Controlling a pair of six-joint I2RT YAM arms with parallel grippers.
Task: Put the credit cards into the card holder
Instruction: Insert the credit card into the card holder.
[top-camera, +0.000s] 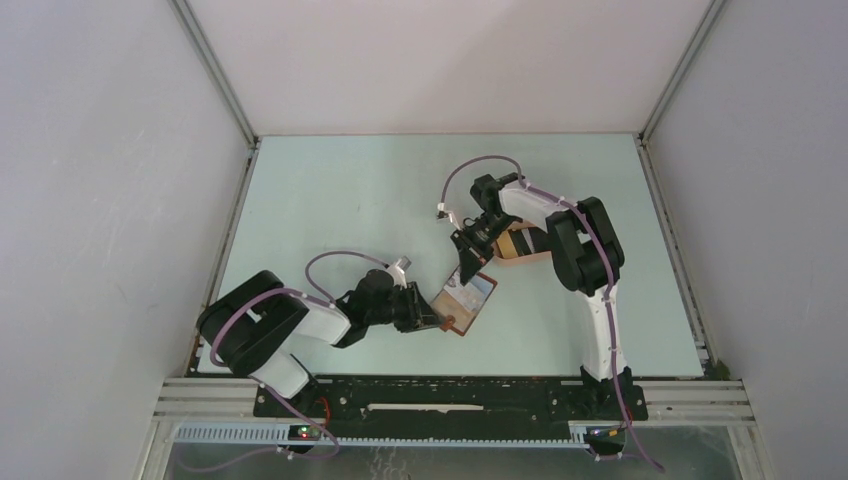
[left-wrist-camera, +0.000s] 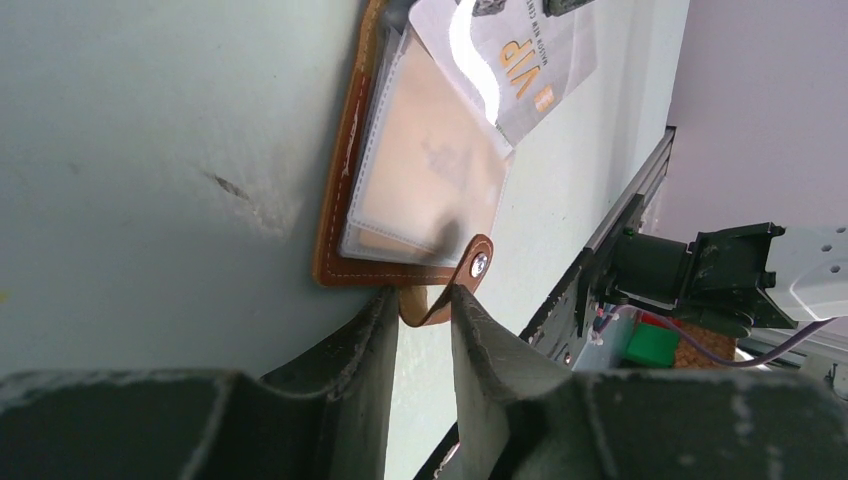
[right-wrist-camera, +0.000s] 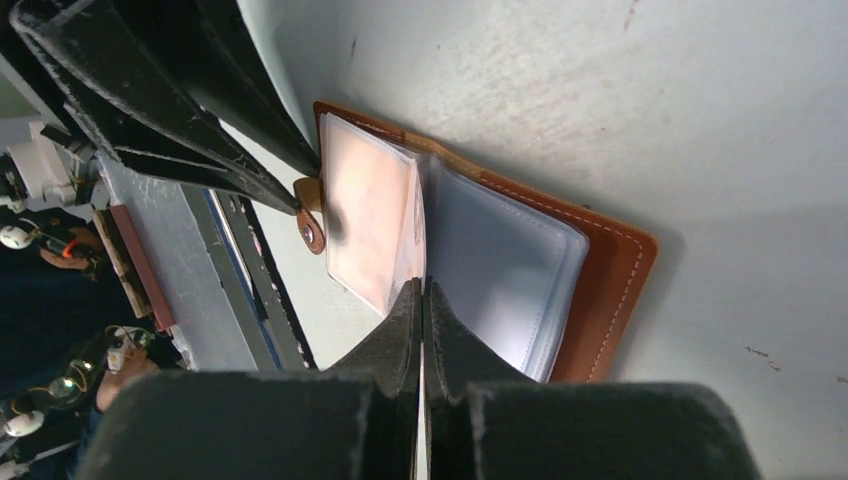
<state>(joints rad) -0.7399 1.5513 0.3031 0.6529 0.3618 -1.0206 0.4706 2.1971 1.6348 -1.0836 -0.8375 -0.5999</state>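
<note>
The card holder, a brown leather wallet with clear inner sleeves, lies open on the table between my arms. My left gripper is part open around its snap tab at the near edge, the tab looped between the fingers. My right gripper is shut on a grey credit card marked VIP and holds it tilted, its lower edge between the sleeves. In the right wrist view the card shows only edge-on between the shut fingers, over the open card holder. Other cards are not clearly visible.
A tan and orange object sits partly hidden behind my right wrist. The metal rail runs along the table's near edge, close below the card holder. White walls enclose the table on three sides.
</note>
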